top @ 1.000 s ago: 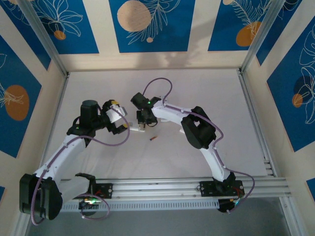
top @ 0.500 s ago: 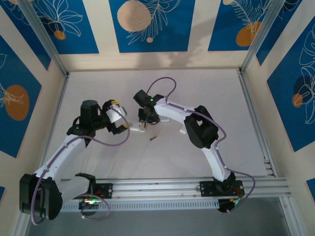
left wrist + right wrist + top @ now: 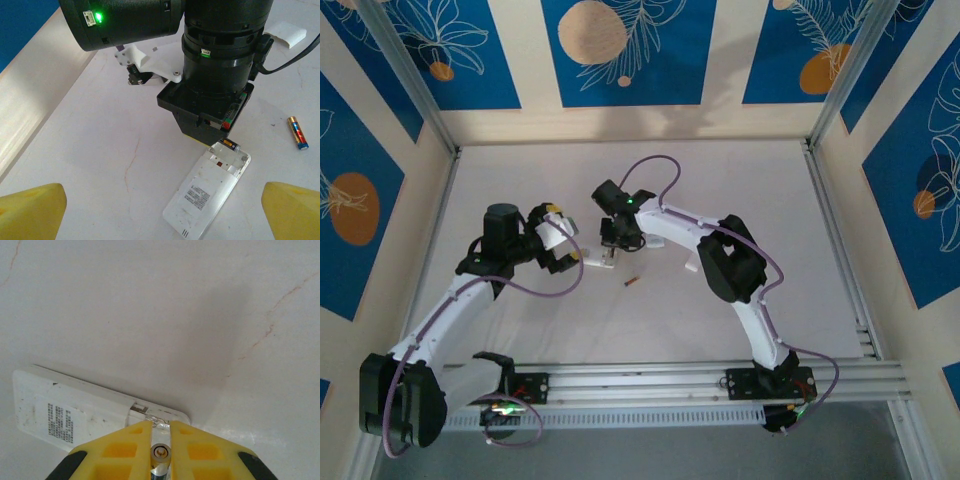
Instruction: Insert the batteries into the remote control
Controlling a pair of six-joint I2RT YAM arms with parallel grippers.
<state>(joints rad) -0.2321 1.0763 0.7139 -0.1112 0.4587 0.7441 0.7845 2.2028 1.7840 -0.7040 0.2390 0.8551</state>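
The white remote control lies face down on the table with its battery bay uncovered; it is also seen as the remote and the remote. My right gripper is shut on one battery, held end-on just over the bay's end. That battery shows under the right gripper's body. A second battery lies loose on the table to the right, the same battery. My left gripper is open, its yellow fingertips held high above the table to the left of the remote.
A white battery cover lies on the table beyond the right arm. The right arm's cable loops above the remote. Frame walls close in the white table at left, right and back.
The right gripper has shifted slightly with its battery over the remote's bay and then settled. The left arm and the loose battery have not moved.
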